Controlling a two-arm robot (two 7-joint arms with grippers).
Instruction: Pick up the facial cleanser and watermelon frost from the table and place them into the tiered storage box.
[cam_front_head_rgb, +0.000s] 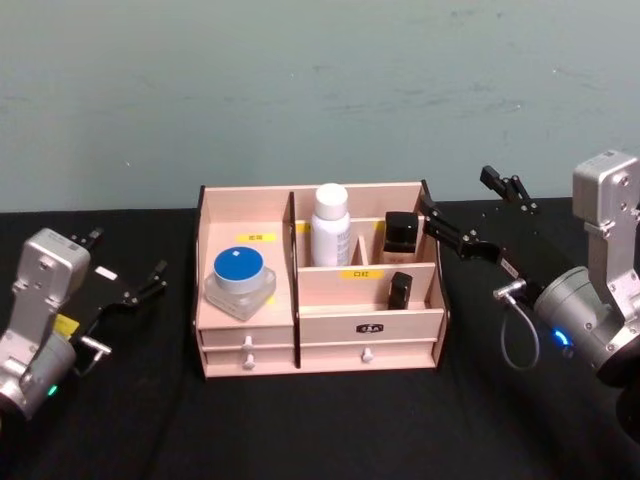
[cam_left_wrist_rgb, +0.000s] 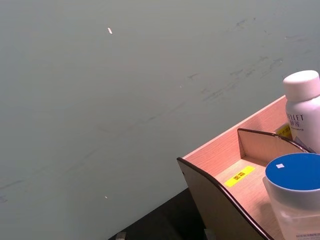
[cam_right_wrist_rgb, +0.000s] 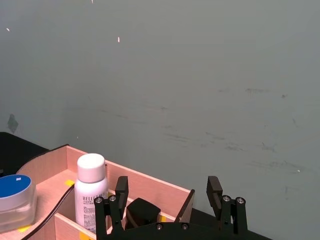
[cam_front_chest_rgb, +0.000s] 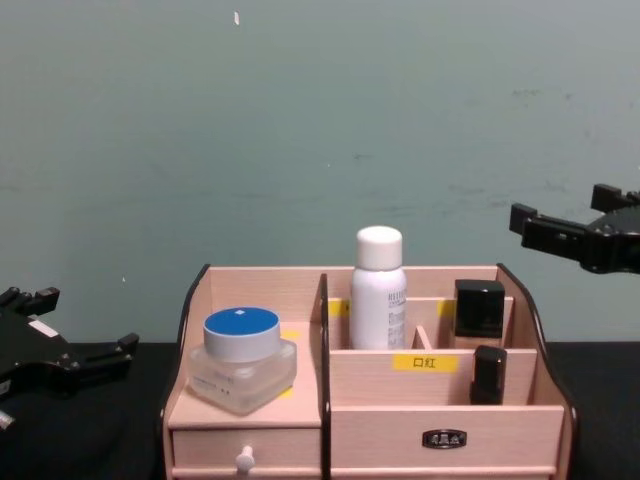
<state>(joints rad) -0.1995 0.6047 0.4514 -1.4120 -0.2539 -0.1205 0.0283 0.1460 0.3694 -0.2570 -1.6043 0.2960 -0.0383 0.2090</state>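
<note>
Fingers apart on both grippers | left gripper (cam_front_head_rgb: 128, 268), right gripper (cam_front_head_rgb: 475, 212) | tiered storage box (cam_front_head_rgb: 320, 335) between.

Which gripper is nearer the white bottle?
Right. The right gripper hangs open just past the box's right wall, near the white bottle; the left gripper sits open, farther off beyond the box's left side.

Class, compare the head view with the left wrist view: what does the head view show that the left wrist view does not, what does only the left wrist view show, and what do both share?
Head view alone: both grippers, left gripper and right gripper, each open beside the tiered storage box; its three drawers; two small black items in the right compartments.

Left wrist view alone: the printed lettering on the white bottle, seen close.

Both: the white bottle, the blue-lidded clear jar, a yellow label and the box's left compartment.
</note>
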